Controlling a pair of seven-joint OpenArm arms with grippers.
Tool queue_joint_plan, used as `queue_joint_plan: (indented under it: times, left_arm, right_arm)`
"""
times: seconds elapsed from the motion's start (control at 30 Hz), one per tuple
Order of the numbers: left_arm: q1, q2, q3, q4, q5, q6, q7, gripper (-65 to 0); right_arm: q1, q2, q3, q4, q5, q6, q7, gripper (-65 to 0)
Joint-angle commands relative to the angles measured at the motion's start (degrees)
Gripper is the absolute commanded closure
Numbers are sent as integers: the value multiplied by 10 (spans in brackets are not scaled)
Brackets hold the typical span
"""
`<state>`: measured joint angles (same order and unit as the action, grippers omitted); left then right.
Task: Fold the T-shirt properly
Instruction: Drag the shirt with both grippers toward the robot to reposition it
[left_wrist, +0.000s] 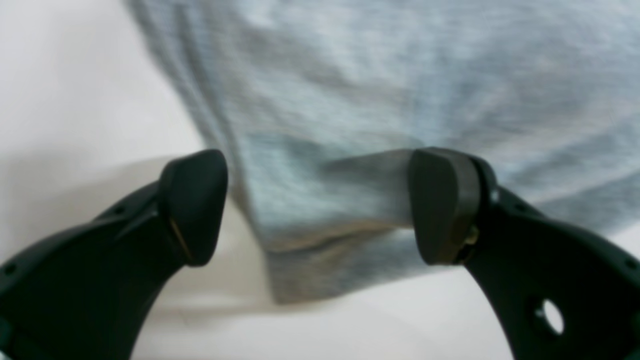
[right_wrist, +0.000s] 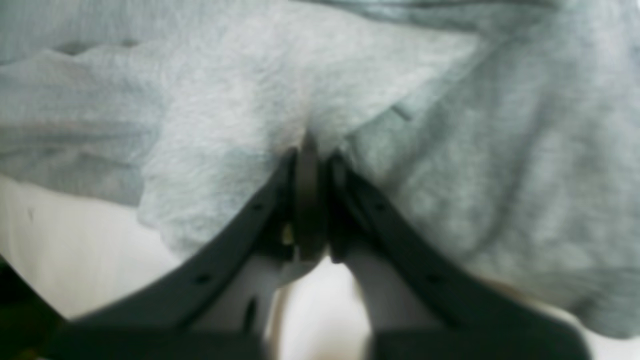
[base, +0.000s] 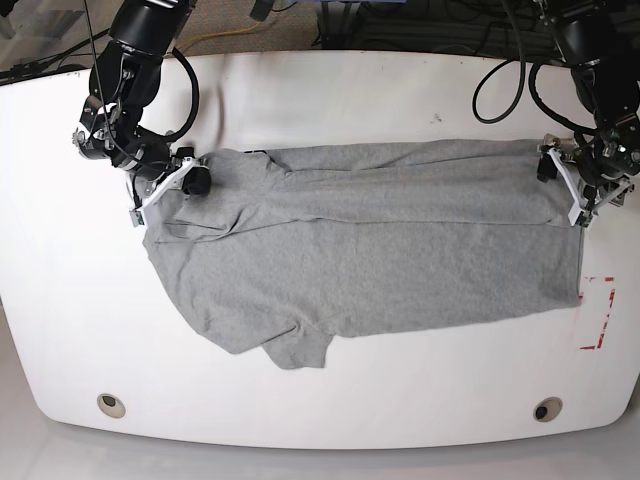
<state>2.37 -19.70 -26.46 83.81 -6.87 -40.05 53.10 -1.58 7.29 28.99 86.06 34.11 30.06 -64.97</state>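
Left wrist view: left hand (left_wrist: 320, 205), jaws spread wide apart, straddling a corner of the grey T-shirt (left_wrist: 400, 100); cloth lies between the pads, unpinched. White bench (left_wrist: 75, 100) beside and below the shirt edge.

Right wrist view: right hand (right_wrist: 310, 150), jaws pressed together, clamped on a fold of the T-shirt (right_wrist: 225, 100); cloth bunches around the tips.

Base view: T-shirt (base: 370, 250) spread lengthwise across the bench (base: 320, 90), one sleeve pointing toward the near edge. Right hand (base: 185, 180) at the shirt's left end, left hand (base: 570, 185) at its right end. Red tape marks (base: 600, 310) just beyond the shirt's right lower corner.
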Motion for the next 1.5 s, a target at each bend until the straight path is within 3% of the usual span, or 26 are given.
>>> queue_joint_plan:
  times: [0.0,0.1,0.23,0.5,0.77,1.0,1.23,1.47]
  left_arm:
    - [-3,-14,-2,9,-1,1,-7,-524]
    - [2,-15,-2,9,-2,1,-7,-524]
    - [2,-15,-2,9,-4,1,-7,-524]
    - [0,-14,-4,14,-8,1,-7,-525]
    - [5,-17,-48,14,-137,1,-5,-528]
    - [29,-33,-53,15,-212,1,-5,-529]
    - [58,-43,-54,27,-225,1,-5,-529]
    - [77,-43,-61,27,-225,1,-6,-529]
  right_arm:
    - [7,10,22,0,7,5,9,-152]
    - [7,19,42,0,12,6,8,-247]
    - [7,32,44,15,15,7,5,-320]
    - [-24,71,45,85,91,0,5,-325]
    - [-20,136,97,14,89,0,11,-325]
    - [-20,201,58,-87,89,3,76,-327]
    - [-20,200,-1,-128,91,6,124,-327]
    - [-15,166,-12,-123,91,6,126,-327]
